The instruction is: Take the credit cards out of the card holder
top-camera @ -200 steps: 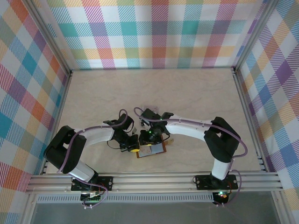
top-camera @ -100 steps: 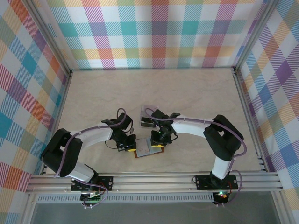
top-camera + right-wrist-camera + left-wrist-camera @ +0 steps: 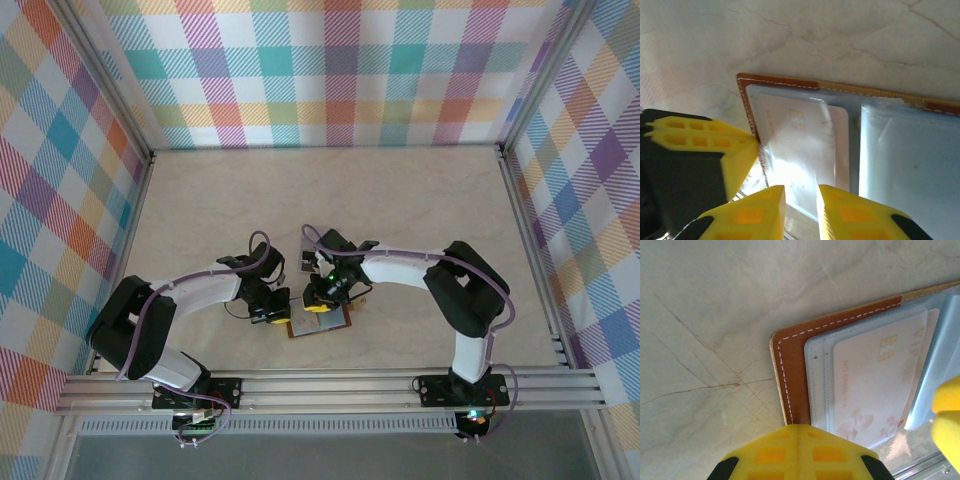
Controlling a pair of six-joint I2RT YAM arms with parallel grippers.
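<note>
The card holder (image 3: 322,324) lies open near the table's (image 3: 420,200) near edge, just ahead of the metal rail (image 3: 330,385), with a small grey card-like item just behind it on the marbled surface. Its brown stitched border frames grey-blue pockets, and a pale chip card (image 3: 800,135) sits in the left one. The left gripper (image 3: 799,429), jaws pressed together, touches the holder's left edge. The right gripper (image 3: 801,192) stands narrowly parted over the card's far end, and I cannot tell whether it pinches the card.
</note>
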